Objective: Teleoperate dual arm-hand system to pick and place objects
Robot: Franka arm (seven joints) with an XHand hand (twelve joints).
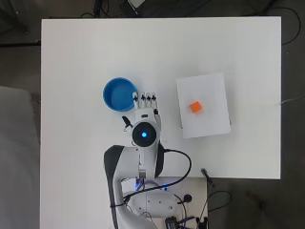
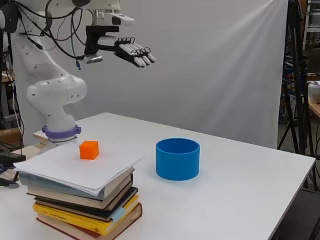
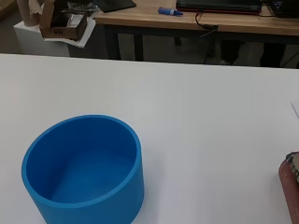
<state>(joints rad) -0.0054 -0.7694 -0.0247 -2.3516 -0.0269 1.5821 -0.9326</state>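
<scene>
A small orange cube [image 1: 195,107] [image 2: 89,149] rests on a white sheet that tops a stack of books [image 1: 203,105] [image 2: 85,192]. A blue round bowl [image 1: 119,94] [image 2: 178,158] [image 3: 84,170] stands empty on the white table, left of the stack in the overhead view. My hand [image 1: 146,101] [image 2: 132,52] hovers high above the table with fingers stretched straight out, holding nothing. From above, its fingertips lie by the bowl's right rim. The cube is well to the hand's right and far below it.
The white table [image 1: 86,57] [image 2: 240,200] stretches wide around the bowl and books. In the wrist view a book corner [image 3: 289,184] shows at the edge, with a desk and clutter in the room behind. Cables lie near the arm's base [image 1: 181,167].
</scene>
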